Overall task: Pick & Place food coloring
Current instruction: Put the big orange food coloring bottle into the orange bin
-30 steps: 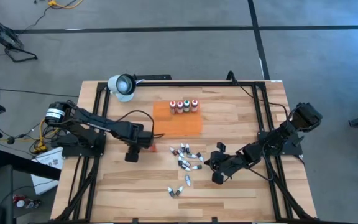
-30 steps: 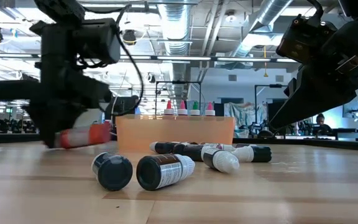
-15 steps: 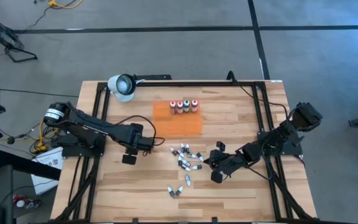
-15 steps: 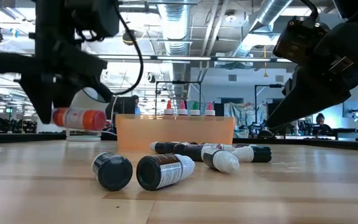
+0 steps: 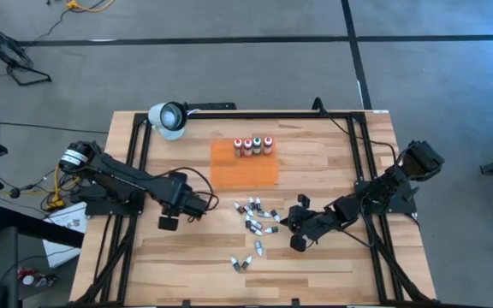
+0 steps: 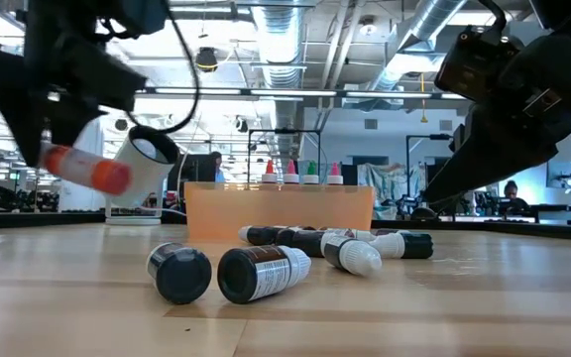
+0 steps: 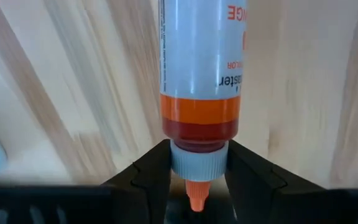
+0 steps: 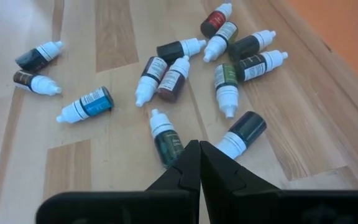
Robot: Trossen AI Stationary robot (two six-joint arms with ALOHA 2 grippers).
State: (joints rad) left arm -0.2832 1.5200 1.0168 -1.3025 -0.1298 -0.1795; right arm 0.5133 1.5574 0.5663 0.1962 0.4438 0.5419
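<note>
Left gripper (image 7: 194, 171): mine, over the left part of the table (image 5: 315, 257), pinching the orange bottle at its white cap, one finger on each side of the cap.
Orange bottle (image 7: 197, 68): clear body with orange liquid low in it, orange nozzle tip sticking out past my fingers; in the low view it hangs tilted in the air (image 6: 87, 169), clear of the wood.
Right gripper (image 8: 199, 163): mine too, fingers pressed together with nothing between them, hovering at the right edge of the scattered vials.
Scattered vials (image 8: 166, 78): small dark ones with white caps, lying on their sides mid-table; one lies just beyond my right fingertips.
Stray vials (image 5: 242, 263): a few lie apart, nearer the front edge.
Orange tray (image 5: 246, 171): flat, toward the back of the table.
Standing bottles (image 5: 253, 145): four upright in a row at the tray's back edge, white caps.
Lamp (image 5: 168, 116): white, at the back left corner.
</note>
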